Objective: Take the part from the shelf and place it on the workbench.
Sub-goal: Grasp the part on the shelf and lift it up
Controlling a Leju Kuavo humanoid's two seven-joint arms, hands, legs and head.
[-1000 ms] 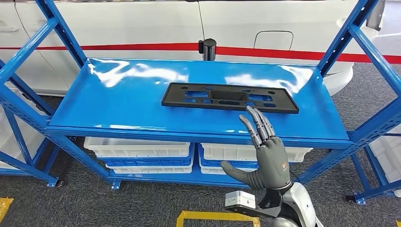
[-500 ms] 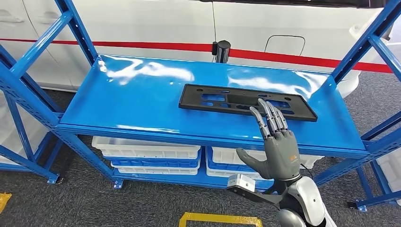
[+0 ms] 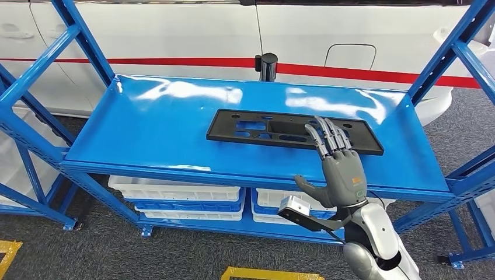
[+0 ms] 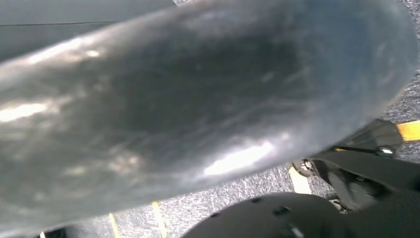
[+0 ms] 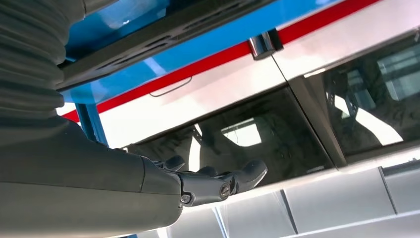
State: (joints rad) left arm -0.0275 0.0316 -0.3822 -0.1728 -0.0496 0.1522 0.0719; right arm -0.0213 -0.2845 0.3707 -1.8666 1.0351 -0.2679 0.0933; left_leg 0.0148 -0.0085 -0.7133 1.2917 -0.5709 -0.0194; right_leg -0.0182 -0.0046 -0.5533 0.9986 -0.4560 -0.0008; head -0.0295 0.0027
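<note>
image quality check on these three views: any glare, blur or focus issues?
Head view: sharp, but white glare patches on the glossy blue metal shelf; the flat black plastic part and the right hand read clearly. Left wrist view: a dark, blurred, out-of-focus surface with smeared highlights covers most of it. Right wrist view: in focus, reflections in the white car's dark window.

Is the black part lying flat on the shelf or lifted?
Flat: the black part lies on the blue shelf, right hand holding nothing.

Right robot hand (image 3: 341, 175) fingertips are covering part of the black part (image 3: 268, 128); contact unclear. Left wrist view is showing a blurred dark surface.
</note>
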